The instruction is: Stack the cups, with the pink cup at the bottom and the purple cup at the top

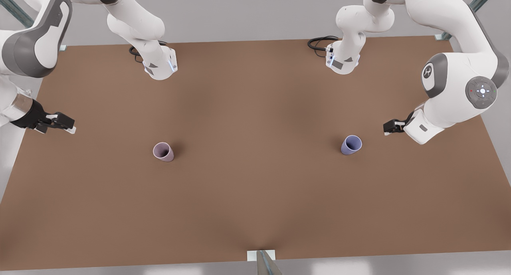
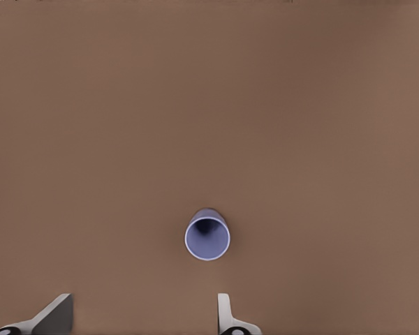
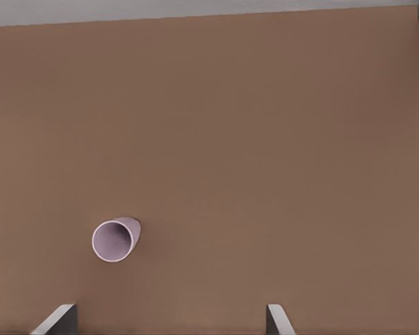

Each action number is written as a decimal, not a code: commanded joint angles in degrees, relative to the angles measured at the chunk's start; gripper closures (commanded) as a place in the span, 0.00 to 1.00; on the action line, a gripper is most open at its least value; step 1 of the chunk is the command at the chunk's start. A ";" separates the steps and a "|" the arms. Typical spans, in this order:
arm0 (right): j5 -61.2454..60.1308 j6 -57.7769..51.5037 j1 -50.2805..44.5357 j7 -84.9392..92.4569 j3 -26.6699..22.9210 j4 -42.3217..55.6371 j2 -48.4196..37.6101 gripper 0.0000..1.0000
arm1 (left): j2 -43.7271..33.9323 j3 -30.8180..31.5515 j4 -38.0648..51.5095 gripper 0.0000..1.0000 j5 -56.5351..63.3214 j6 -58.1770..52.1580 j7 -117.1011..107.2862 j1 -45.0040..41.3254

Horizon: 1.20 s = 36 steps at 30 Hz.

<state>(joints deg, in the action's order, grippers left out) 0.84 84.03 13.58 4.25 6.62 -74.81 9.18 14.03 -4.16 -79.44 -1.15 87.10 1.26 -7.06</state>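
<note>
The brown bench (image 1: 255,211) has two upright cups, far apart.

The purple cup (image 2: 207,234) stands just ahead of the wide-open, empty left gripper (image 2: 143,317).

The pink cup (image 3: 114,239) stands ahead of the wide-open, empty right gripper (image 3: 171,321).

Nothing is stacked yet.

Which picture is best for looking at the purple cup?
The left wrist view: the purple cup sits near the middle, seen from above, so you can look right into its open mouth, with the open left gripper beside it. The front view shows the same cup smaller, standing upright on the table.
</note>
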 commanded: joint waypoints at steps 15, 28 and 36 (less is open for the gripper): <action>-1.01 18.10 -7.78 4.45 1.55 -22.75 1.10 0.00 | 2.23 -0.06 -0.28 0.00 -0.44 0.88 2.00 0.03; -2.07 28.38 -13.14 7.97 -1.35 -27.49 9.01 0.00 | 3.46 -0.06 -0.19 0.00 -0.52 0.88 2.08 0.55; -2.07 36.56 -14.20 8.06 -1.26 -34.96 9.10 0.00 | 4.25 -0.41 -0.19 0.00 -0.61 0.96 2.17 0.64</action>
<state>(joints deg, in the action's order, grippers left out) -1.15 116.08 -0.59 10.14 5.36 -109.43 18.40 18.35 -4.56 -79.66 -1.77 88.03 3.08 -6.41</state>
